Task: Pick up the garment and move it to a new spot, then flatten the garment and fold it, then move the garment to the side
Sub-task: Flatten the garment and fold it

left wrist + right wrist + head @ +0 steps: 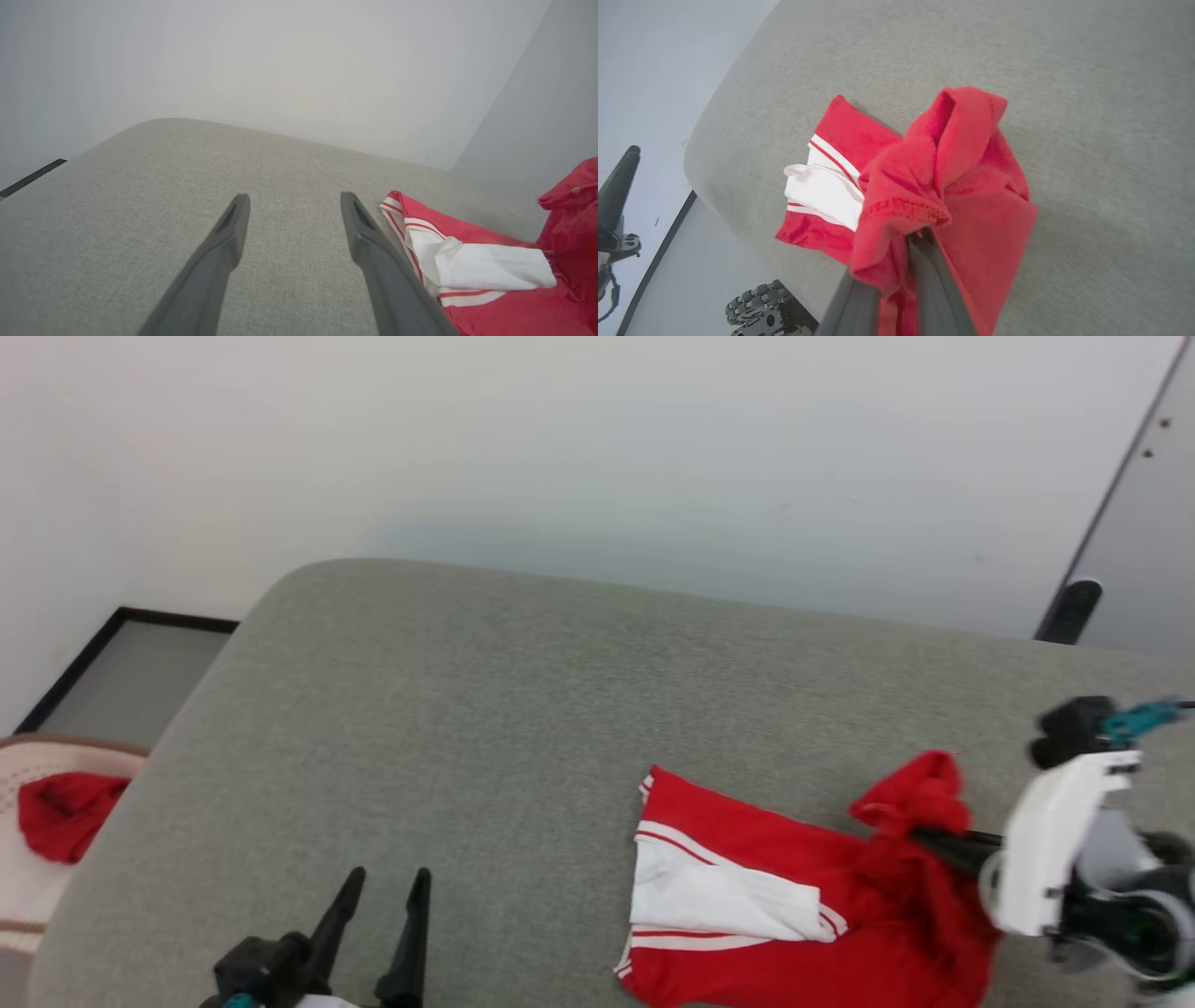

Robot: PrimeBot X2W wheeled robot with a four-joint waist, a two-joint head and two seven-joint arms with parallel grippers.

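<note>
Currently held: a bunched red fold of the garment (766, 845), pinched between the nearly closed fingers of the right gripper (924, 838).
Garment position: on the right part of the grey cushion (467, 709), near its front edge. The pinched part is lifted into a peak, and the rest lies on the fabric with a white sleeve (719, 901) folded across it.
Left gripper (386, 877): fingers spread wide, holding nothing, over bare cushion well to the left of the shirt.
Handling: soft, light and limp. It will likely sag and drag rather than keep a shape, and thin cloth may slip from a narrow pinch.
Where to grip: probably best at a hem or shoulder edge, one corner per gripper, rather than the middle bunch.
Off to the side: a plain red lump (61, 812) in a pale basket (56, 751), beside the cushion's left end.
</note>
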